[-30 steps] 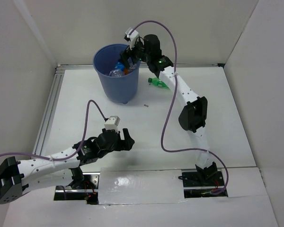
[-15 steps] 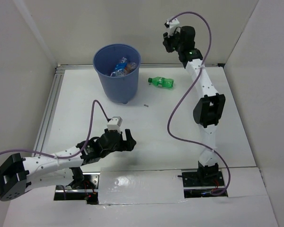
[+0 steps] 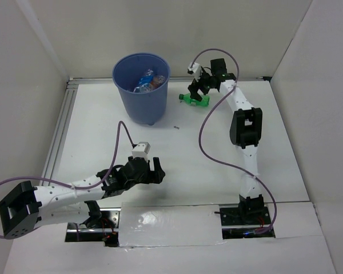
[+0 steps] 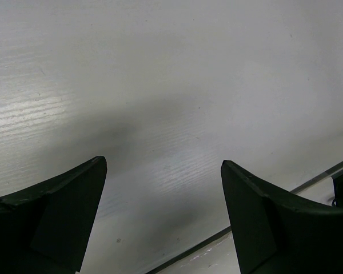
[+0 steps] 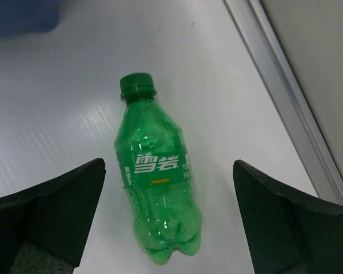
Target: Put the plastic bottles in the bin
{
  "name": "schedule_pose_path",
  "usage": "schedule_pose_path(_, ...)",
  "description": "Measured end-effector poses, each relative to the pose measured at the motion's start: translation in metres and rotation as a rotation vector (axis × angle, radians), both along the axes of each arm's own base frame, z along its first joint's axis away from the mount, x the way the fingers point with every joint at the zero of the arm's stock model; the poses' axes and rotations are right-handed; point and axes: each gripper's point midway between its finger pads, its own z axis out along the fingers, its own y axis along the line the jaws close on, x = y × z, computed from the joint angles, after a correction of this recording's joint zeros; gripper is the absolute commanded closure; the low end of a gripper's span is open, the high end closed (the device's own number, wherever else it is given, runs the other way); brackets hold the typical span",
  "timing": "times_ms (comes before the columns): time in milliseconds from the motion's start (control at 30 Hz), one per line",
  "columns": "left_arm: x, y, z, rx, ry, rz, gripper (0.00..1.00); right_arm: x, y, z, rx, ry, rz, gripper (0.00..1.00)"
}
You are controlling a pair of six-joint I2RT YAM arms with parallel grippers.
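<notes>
Right hand (image 5: pixel 168 166) gapes above a capped green bottle (image 5: pixel 158 197) lying flat.

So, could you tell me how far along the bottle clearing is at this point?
Done: several bottles already lie inside the blue bin, an orange one among them; the count is hard to tell. In hand: the right gripper hovers open over the green bottle, which lies on its side beside the bin, not gripped. Still to do: grasp it and drop it in. The left gripper is open and empty.
</notes>
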Motion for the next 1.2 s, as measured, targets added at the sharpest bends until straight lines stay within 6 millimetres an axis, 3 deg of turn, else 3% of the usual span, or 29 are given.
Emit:
schedule_pose_path(300,-0.001,0.001,-0.005,0.016,0.010,0.001,0.05,-0.004,-0.015,-0.070,-0.164,0.023,0.117,0.04)
schedule_pose_path(367,-0.001,0.002,-0.009,0.029,0.018,0.000,0.05,-0.006,-0.018,-0.086,-0.188,0.042,0.125,0.24)
schedule_pose_path(433,-0.001,0.002,-0.011,0.035,0.022,0.001,0.05,-0.007,-0.018,-0.088,-0.199,0.040,0.139,0.47)
schedule_pose_path(467,-0.001,0.002,-0.011,0.036,0.023,0.001,0.05,-0.007,-0.019,-0.088,-0.205,0.034,0.146,0.65)
schedule_pose_path(500,-0.002,0.003,-0.011,0.037,0.023,0.001,0.05,-0.007,-0.019,-0.086,-0.208,0.028,0.149,0.72)
schedule_pose_path(600,-0.002,0.003,-0.010,0.038,0.024,0.001,0.05,-0.015,-0.019,-0.085,-0.191,0.053,0.159,0.83)
schedule_pose_path(700,0.000,0.000,-0.007,0.029,0.017,0.001,0.05,-0.034,-0.016,-0.073,-0.128,0.117,0.145,0.84)
schedule_pose_path(767,0.000,0.000,-0.006,0.025,0.015,0.000,0.05,-0.043,-0.011,-0.046,-0.070,0.131,0.119,0.84)
schedule_pose_path(833,0.001,-0.001,-0.006,0.025,0.014,0.001,0.05,-0.047,-0.003,0.001,-0.009,0.089,0.090,0.84)
schedule_pose_path(967,0.000,-0.001,-0.006,0.028,0.013,-0.005,0.05,-0.054,0.016,0.133,0.093,-0.141,0.030,0.81)
schedule_pose_path(1033,-0.001,-0.002,-0.008,0.033,0.013,-0.013,0.05,-0.066,0.036,0.206,0.163,-0.284,0.032,0.81)
schedule_pose_path(1100,-0.002,-0.003,-0.007,0.033,0.012,-0.016,0.05,-0.081,0.056,0.265,0.232,-0.399,0.058,0.80)
schedule_pose_path(1200,-0.001,-0.004,-0.005,0.034,-0.001,-0.025,0.05,-0.099,0.089,0.319,0.313,-0.506,0.122,0.77)
